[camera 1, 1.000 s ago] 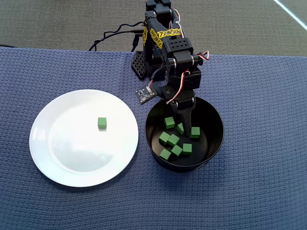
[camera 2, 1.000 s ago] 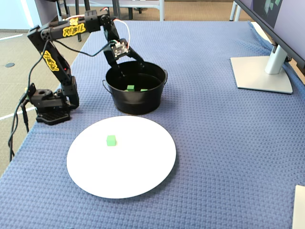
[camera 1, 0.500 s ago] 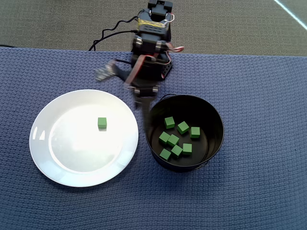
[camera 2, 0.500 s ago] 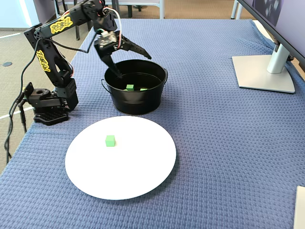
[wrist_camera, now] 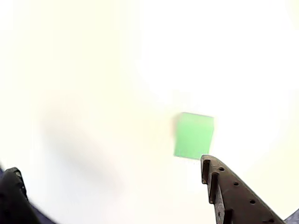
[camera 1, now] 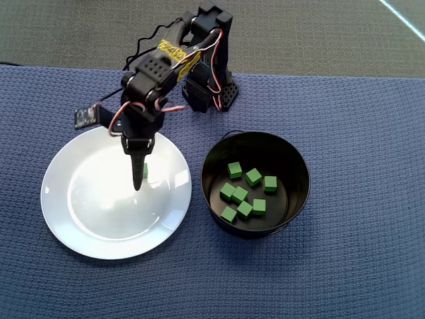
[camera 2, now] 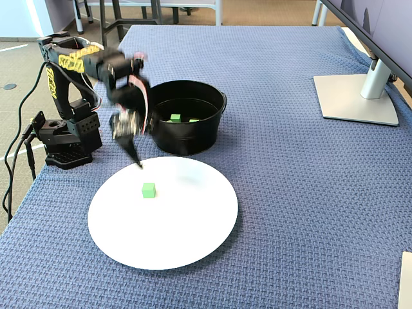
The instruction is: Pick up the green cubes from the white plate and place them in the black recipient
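One green cube (camera 1: 145, 171) lies on the white plate (camera 1: 86, 212), partly hidden by my gripper (camera 1: 138, 181), which hangs pointing down over it. In the wrist view the cube (wrist_camera: 194, 135) sits on the plate (wrist_camera: 93, 70) just beyond the right finger (wrist_camera: 229, 196); my gripper (wrist_camera: 110, 165) is open and holds nothing. The fixed view shows the gripper (camera 2: 136, 161) above the plate's (camera 2: 180, 238) far edge, short of the cube (camera 2: 149, 190). The black recipient (camera 1: 255, 232) holds several green cubes (camera 1: 240, 195).
The recipient (camera 2: 187, 138) stands right beside the plate's far edge. The arm's base (camera 2: 64, 138) sits at the table's left edge. A monitor stand (camera 2: 357, 96) is at the far right. Blue woven cloth (camera 1: 358, 199) covers the table.
The arm has swung out of the black recipient and across to the plate, and now hangs over the lone cube. Its jaws stay open. The cubes in the recipient have not moved.
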`<state>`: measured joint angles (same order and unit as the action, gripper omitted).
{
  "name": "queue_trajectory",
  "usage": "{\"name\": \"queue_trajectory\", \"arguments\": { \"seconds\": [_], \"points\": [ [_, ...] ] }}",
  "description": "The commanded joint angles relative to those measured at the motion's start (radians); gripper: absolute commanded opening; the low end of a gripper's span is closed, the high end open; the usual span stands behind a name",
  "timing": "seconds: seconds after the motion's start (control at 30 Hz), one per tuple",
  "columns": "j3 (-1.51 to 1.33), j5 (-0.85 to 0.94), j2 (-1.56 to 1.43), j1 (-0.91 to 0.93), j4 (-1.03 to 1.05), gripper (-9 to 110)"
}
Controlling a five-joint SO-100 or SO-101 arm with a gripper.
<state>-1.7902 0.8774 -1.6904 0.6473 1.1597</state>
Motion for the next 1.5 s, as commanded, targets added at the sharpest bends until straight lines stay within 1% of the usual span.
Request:
{"name": "queue_trajectory", "arguments": {
  "seconds": [0.0, 0.3, 0.63, 0.9, 1.13, 1.17, 1.2, 1.23, 1.47],
  "points": [
    [-0.112, 0.064, 0.003, 0.012, -0.120, 44],
    [-0.189, 0.072, 0.018, 0.020, -0.173, 43],
    [-0.265, 0.063, 0.069, 0.031, -0.342, 42],
    [-0.247, 0.037, 0.127, 0.028, -0.371, 37],
    [-0.279, 0.049, 0.115, 0.023, -0.387, 36],
    [-0.284, 0.049, 0.114, 0.023, -0.393, 29],
    [-0.288, 0.028, 0.110, 0.023, -0.413, 7],
    [-0.288, 0.014, 0.107, 0.025, -0.420, 0],
    [-0.321, 0.015, 0.084, 0.025, -0.449, 0]
  ]
}}
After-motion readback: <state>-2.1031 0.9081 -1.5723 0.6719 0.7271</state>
